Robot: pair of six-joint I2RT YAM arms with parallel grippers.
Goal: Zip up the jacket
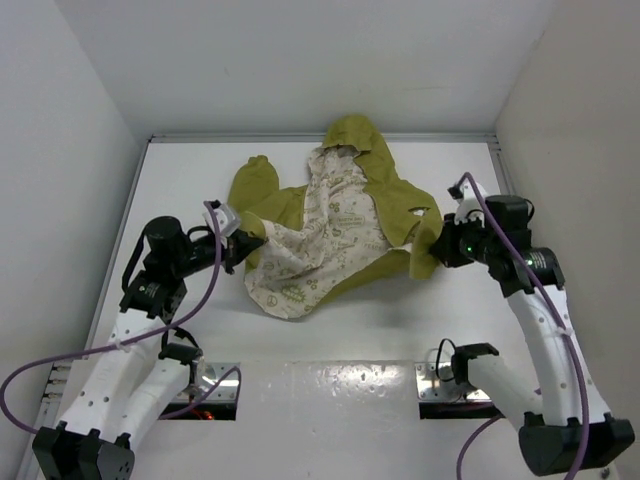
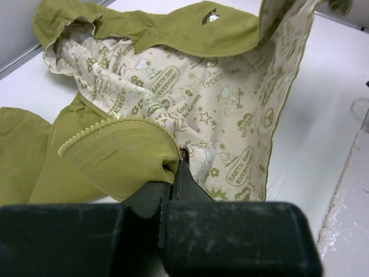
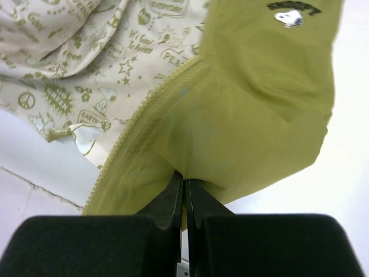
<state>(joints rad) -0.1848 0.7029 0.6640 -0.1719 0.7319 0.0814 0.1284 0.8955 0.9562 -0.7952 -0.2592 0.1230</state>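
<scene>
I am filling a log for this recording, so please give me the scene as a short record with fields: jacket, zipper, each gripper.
jacket: olive-green hooded jacket, spread open on the white table, cream printed lining facing up
zipper: zipper not joined; its two toothed edges lie apart
left gripper: left gripper has jaws shut on the jacket's olive edge by the teeth
right gripper: right gripper has jaws shut on the other olive front panel near its teeth
task state: zipping not yet started

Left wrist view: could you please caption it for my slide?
Left hand pinches the jacket at its zipper edge, printed cream lining open beyond.
</scene>
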